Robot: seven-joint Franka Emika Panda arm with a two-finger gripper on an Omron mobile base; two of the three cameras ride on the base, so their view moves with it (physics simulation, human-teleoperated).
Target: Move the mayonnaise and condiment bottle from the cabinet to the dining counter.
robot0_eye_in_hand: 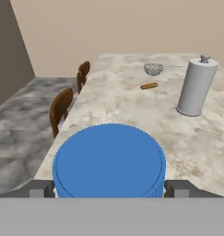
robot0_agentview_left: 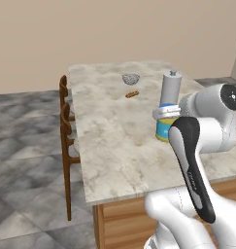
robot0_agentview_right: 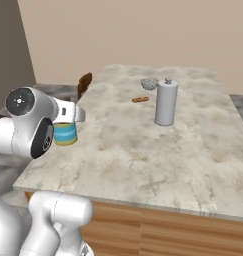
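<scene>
One of the two items, the mayonnaise [robot0_eye_in_hand: 109, 159], is at the dining counter [robot0_agentview_left: 114, 141]; its blue lid sits between the gripper [robot0_eye_in_hand: 109, 186] fingertips [robot0_eye_in_hand: 39, 188] in the hand view, one dark tip flanking each side; jar appears upright, base on or just above the counter near the edge that carries the chairs; contact with the surface is hard to confirm, though the jar's base is visible in both the left base view and the right base view. Gripper jaws stand wide, either side of the lid; whether they are pressing it or already slack I cannot tell for certain, though the spread fits a grip on the wide jar.

Further out: tall grey cylinder [robot0_agentview_right: 165, 104] with knob top stands mid-counter, well apart from the jar; small brown oblong item [robot0_agentview_right: 140, 99] and a mesh strainer [robot0_agentview_right: 149, 83] lie beyond it; wooden chairs [robot0_agentview_left: 66, 121] line the counter's side.

Progress, judged: mayonnaise delivered or nearly so; condiment bottle leg not yet done; roughly halfway.
</scene>
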